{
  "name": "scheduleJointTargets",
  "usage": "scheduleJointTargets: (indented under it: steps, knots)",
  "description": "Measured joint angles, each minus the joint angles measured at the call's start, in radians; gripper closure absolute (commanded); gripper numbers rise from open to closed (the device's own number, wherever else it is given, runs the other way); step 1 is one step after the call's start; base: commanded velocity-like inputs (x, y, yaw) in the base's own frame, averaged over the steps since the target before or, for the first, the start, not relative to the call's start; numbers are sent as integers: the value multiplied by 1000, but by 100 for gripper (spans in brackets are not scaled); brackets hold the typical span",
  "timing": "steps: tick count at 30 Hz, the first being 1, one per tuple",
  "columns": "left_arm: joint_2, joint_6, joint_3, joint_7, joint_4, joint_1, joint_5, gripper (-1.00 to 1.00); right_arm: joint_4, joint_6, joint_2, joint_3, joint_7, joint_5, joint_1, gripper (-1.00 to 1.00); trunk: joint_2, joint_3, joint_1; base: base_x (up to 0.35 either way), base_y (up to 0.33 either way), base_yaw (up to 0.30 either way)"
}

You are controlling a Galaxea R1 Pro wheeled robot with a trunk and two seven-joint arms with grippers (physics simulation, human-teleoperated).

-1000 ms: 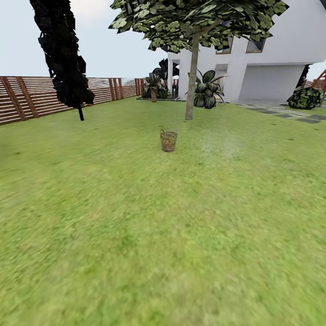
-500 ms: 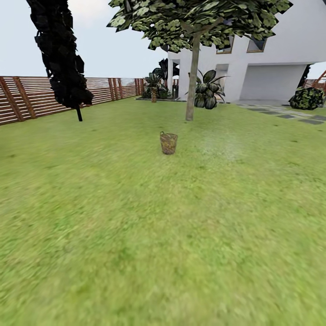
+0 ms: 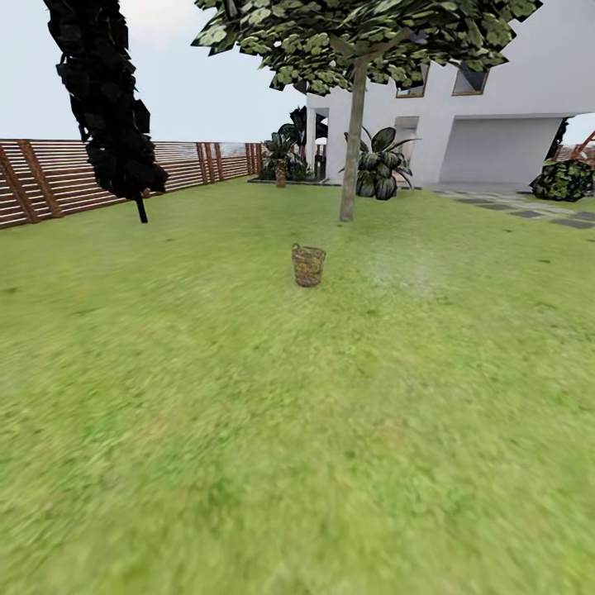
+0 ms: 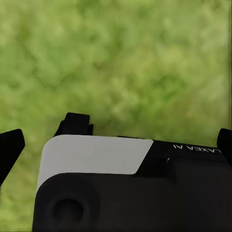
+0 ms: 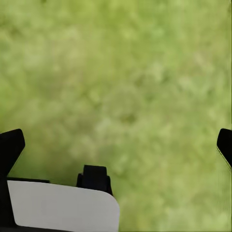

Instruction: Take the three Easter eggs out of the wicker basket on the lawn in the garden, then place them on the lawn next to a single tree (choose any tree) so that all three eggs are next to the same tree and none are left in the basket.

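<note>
Head view: wicker basket (image 3: 308, 264) upright on the lawn (image 3: 248, 413), well short of the tree (image 3: 351, 149); contents too small to tell.

Left wrist view: left gripper (image 4: 116, 140), fingers (image 4: 10, 147) spread wide, grass between them, holding nothing.

Right wrist view: right gripper (image 5: 116, 145), fingers (image 5: 10, 145) wide apart over grass, empty.

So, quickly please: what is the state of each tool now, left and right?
Left tool: open, holding nothing, fingertips wide apart over the lawn.
Right tool: open, holding nothing, also over grass.
</note>
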Motion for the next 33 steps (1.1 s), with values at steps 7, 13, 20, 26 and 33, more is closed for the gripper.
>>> scheduleJointTargets:
  steps: [7, 13, 20, 26, 33]
  knots:
    - [0, 0, 0, 0, 0, 0, 0, -100, 0, 0, 0, 0, 0, 0, 0, -100, 0, 0, 0, 337, 0, 0]
    - [0, 0, 0, 0, 0, 0, 0, -100, 0, 0, 0, 0, 0, 0, 0, -100, 0, 0, 0, 337, 0, 0]
    - [0, 0, 0, 0, 0, 0, 0, -100, -1, 0, 0, 0, 0, 0, 0, -100, 0, 0, 0, 337, 0, 0]
    - [0, 0, 0, 0, 0, 0, 0, -100, 0, 0, 0, 0, 0, 0, 0, -100, 0, 0, 0, 337, 0, 0]
    - [0, 0, 0, 0, 0, 0, 0, -100, 0, 0, 0, 0, 0, 0, 0, -100, 0, 0, 0, 337, 0, 0]
